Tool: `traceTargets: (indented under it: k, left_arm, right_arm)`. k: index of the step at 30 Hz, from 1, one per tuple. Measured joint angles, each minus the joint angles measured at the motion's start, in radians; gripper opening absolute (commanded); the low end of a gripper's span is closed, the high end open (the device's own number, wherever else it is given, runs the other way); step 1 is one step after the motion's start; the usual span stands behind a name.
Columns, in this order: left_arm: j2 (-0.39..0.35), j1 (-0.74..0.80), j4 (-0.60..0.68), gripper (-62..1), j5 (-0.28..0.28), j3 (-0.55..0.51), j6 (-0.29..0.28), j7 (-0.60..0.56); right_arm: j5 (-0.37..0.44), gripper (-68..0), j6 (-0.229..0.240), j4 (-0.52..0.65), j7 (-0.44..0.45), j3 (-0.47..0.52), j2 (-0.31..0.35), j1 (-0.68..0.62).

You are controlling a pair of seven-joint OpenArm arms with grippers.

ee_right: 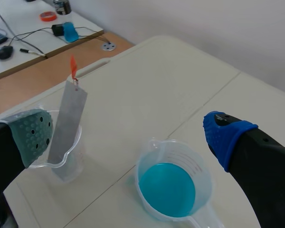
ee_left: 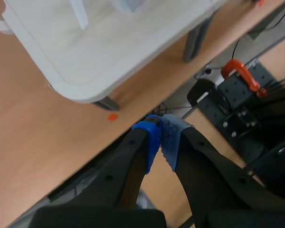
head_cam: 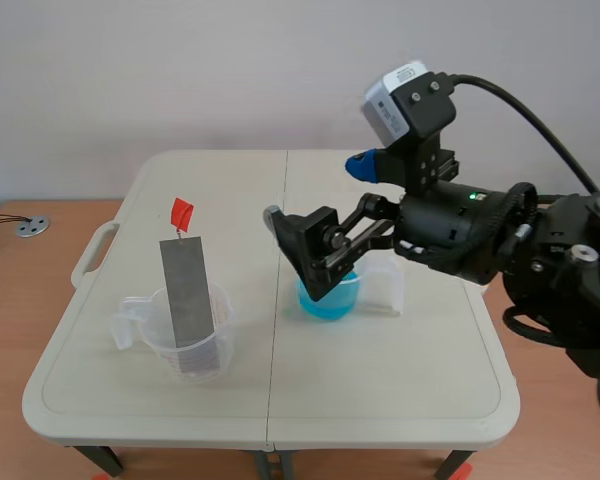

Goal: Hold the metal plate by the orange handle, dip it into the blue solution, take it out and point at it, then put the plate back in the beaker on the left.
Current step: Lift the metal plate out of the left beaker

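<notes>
By left edge of table [head_cam: 400, 400]: grey metal plate [head_cam: 187, 295] with orange handle [head_cam: 181, 211], in clear plastic beaker [head_cam: 216, 345].
Above clear beaker of blue solution [head_cam: 342, 290], right fingers [ee_right: 225, 135] released; left fingers [ee_left: 149, 142] clenched empty.

A long, flat grey metal plate [head_cam: 187, 292] stands tilted in a clear plastic beaker [head_cam: 216, 350] on the left half of the desk [head_cam: 380, 380]. Its lower end is down inside the beaker and its upper part rises well above the rim. A small orange handle [head_cam: 182, 211], a red-orange tab, hangs on a thin link at the plate's top edge. This beaker has printed measuring lines and a side handle facing the desk's left edge. The blue solution [ee_right: 167, 189] sits low in a second clear beaker [ee_right: 202, 166], just right of the desk's centre seam and well apart from the first.
</notes>
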Motion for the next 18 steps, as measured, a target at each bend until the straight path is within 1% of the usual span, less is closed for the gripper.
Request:
traceTargets:
  k: [1, 2, 6, 9, 10, 13, 18]
  left_arm:
    - [0.000, 0.000, 0.000, -59.1, 0.011, 0.000, 0.001, -0.001]
    - [0.000, 0.000, -0.001, -59.0, 0.027, 0.000, 0.001, 0.004]
    - [0.000, 0.000, -0.019, -59.0, 0.061, 0.000, 0.000, 0.023]
    - [0.000, 0.000, -0.025, -59.0, 0.060, 0.000, 0.000, 0.048]
    - [0.000, 0.000, -0.025, -59.0, 0.060, 0.000, 0.000, 0.056]
    - [0.000, 0.000, -0.025, -59.1, 0.060, 0.000, 0.001, 0.060]
    - [0.000, 0.000, -0.025, -59.0, 0.060, 0.000, 0.000, 0.067]
  right_arm:
    - [0.000, -1.2, 0.007, -0.007, -0.007, -0.008, -0.008, 0.015]
    - [0.000, -1.2, 0.007, -0.011, -0.019, -0.013, -0.017, 0.029]
    - [0.000, -1.2, 0.004, -0.055, -0.038, -0.023, -0.069, 0.092]
    - [0.000, -1.2, 0.009, -0.124, -0.048, -0.043, -0.115, 0.133]
    - [0.000, -1.2, 0.023, -0.158, -0.053, -0.054, -0.132, 0.149]
    - [0.000, -1.2, 0.042, -0.238, -0.064, -0.081, -0.171, 0.186]
    - [0.000, -1.2, 0.053, -0.355, -0.069, -0.108, -0.222, 0.238]
